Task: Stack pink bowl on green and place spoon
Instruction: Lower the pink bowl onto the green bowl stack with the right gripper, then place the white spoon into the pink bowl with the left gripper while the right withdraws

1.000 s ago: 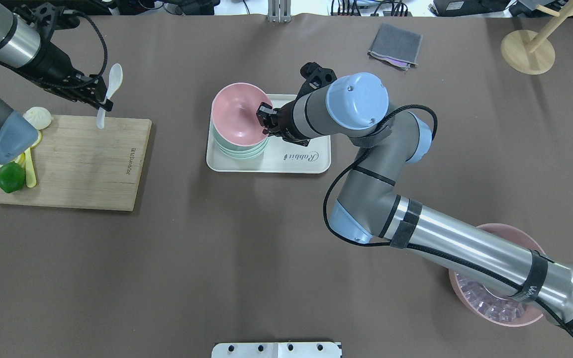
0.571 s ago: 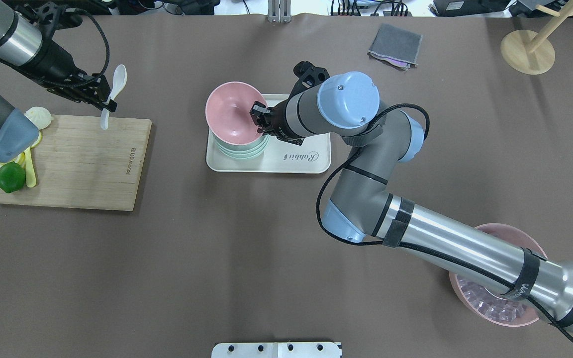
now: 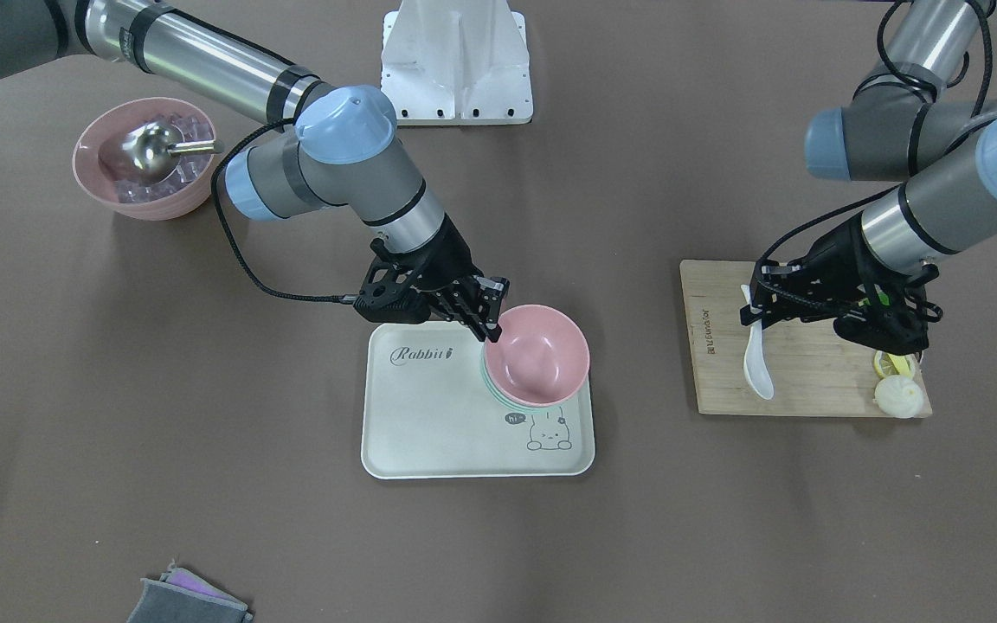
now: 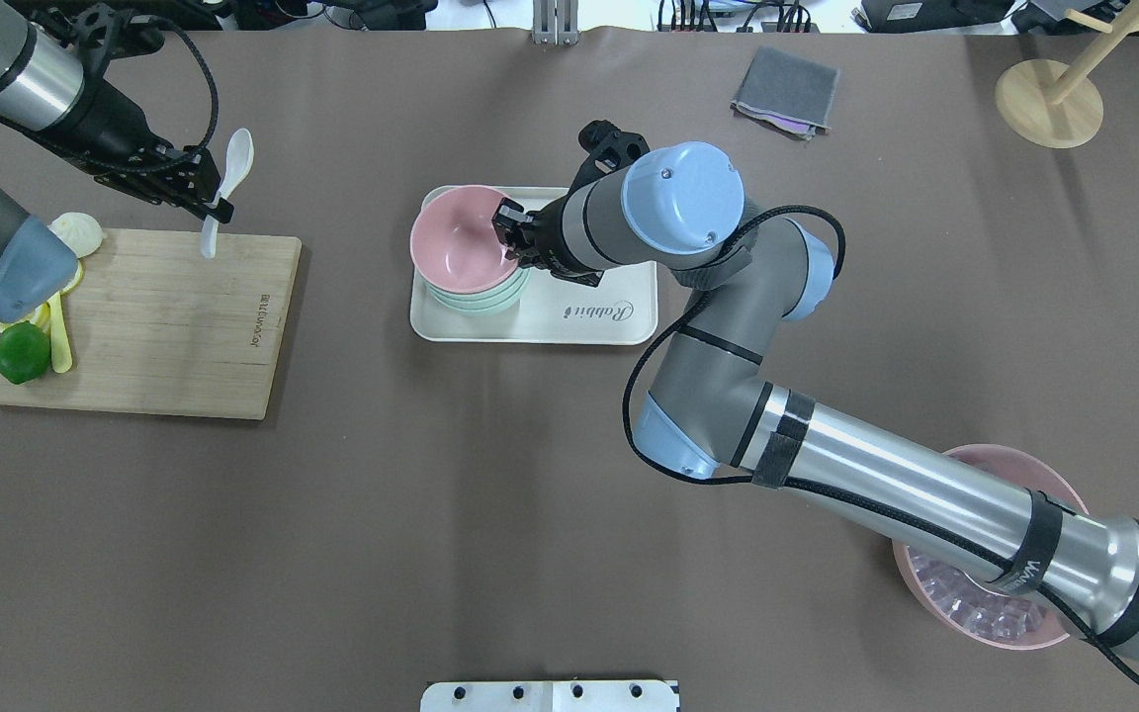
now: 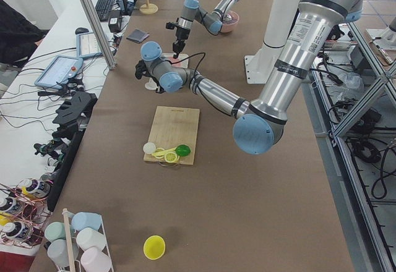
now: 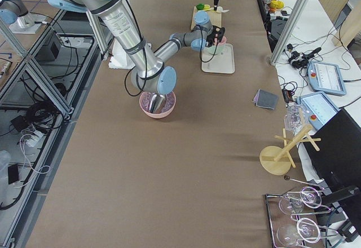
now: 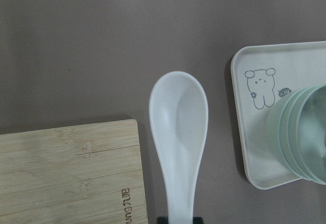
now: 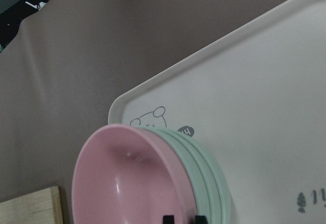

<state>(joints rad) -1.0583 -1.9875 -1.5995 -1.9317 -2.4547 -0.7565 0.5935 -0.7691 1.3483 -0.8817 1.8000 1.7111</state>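
The pink bowl (image 4: 456,247) sits nested on the stack of green bowls (image 4: 479,299) at the left end of the white tray (image 4: 579,316). My right gripper (image 4: 508,229) is opening at the pink bowl's right rim; the right wrist view shows the pink bowl (image 8: 122,183) on the green bowls (image 8: 209,178). My left gripper (image 4: 209,203) is shut on the handle of the white spoon (image 4: 233,168) and holds it above the far edge of the cutting board (image 4: 154,326). In the left wrist view the spoon (image 7: 178,132) points away, with the tray (image 7: 249,132) to its right.
The cutting board carries a bun (image 4: 75,234), lemon slices, a lime (image 4: 22,352) and a yellow spoon. A pink bowl of ice (image 3: 144,160) with a metal scoop stands near the right arm's base. A grey cloth (image 4: 787,89) and a wooden stand (image 4: 1049,104) are at the far side.
The right gripper has begun to open, and the pink bowl has settled from a tilt onto the green stack. The left gripper with the spoon has shifted slightly away from the board.
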